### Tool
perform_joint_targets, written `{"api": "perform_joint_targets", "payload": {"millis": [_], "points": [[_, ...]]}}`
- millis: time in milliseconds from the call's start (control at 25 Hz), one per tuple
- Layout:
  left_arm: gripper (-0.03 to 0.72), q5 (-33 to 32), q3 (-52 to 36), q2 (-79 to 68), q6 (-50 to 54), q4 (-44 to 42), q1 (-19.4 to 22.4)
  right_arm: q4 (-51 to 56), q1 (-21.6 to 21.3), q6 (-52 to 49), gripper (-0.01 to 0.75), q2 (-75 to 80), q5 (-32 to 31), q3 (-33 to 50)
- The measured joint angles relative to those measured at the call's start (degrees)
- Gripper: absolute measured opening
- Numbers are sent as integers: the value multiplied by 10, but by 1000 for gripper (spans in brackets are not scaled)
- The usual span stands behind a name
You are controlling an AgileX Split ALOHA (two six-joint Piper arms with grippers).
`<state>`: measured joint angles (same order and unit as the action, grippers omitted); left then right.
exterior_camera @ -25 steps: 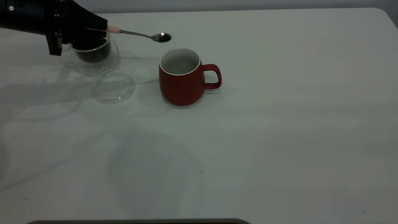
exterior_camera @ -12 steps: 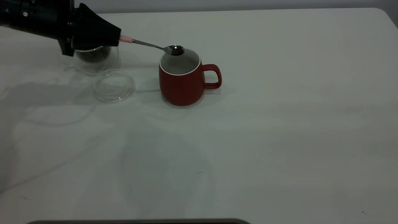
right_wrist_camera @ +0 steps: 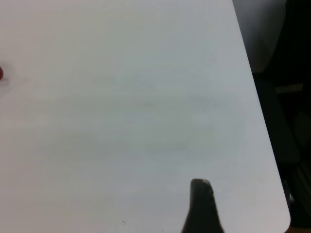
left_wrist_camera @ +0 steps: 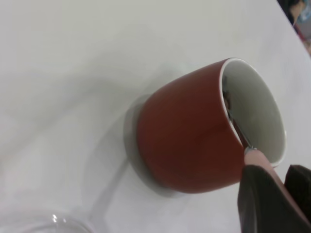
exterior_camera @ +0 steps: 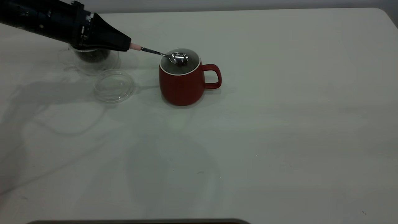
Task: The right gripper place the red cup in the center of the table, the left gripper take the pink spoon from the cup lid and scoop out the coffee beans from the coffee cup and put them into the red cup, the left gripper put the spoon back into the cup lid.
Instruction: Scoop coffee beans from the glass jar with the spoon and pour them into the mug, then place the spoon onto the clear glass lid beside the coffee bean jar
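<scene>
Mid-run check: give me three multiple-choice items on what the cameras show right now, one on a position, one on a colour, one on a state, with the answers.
1. Where is the bowl of the pink spoon?
A. Over the mouth of the red cup
B. Lying in the cup lid
C. Inside the coffee cup

2. What colour is the inside of the red cup?
A. Red
B. White
C. Black

3. What is the state of the cup lid?
A. Sitting on the coffee cup
B. Holding the spoon
C. Lying on the table with nothing in it

Answers:
1 A: the exterior view shows the metal bowl above the cup opening, held out by the left gripper.
2 B: the left wrist view shows a white inner wall and rim.
3 C: the lid rests bare on the table beside the coffee cup.

The right gripper is parked near the table edge.
</scene>
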<state>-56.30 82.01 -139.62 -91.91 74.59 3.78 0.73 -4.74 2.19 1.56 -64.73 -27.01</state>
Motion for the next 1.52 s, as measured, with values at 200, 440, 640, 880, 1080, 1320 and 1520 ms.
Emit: {"api": "perform_joint_targets", "payload": {"millis": [200, 440, 640, 880, 1080, 1320, 1520], "points": [[119, 0, 0, 1, -21, 0, -2, 0, 0, 0, 591, 0, 0, 0], [119, -72, 0, 1, 40, 27, 12, 0, 0, -1, 591, 0, 0, 0], [119, -90, -1, 1, 108, 43, 57, 0, 0, -1, 591, 0, 0, 0], [119, -90, -82, 31, 106, 59, 105, 0, 0, -1, 591, 0, 0, 0], [119, -93, -172, 53, 62, 85, 177, 0, 0, -1, 591, 0, 0, 0], [119, -90, -204, 35, 43, 86, 261, 0, 0, -1, 591, 0, 0, 0], [119, -87, -204, -15, 36, 89, 269, 0, 0, -1, 591, 0, 0, 0]]}}
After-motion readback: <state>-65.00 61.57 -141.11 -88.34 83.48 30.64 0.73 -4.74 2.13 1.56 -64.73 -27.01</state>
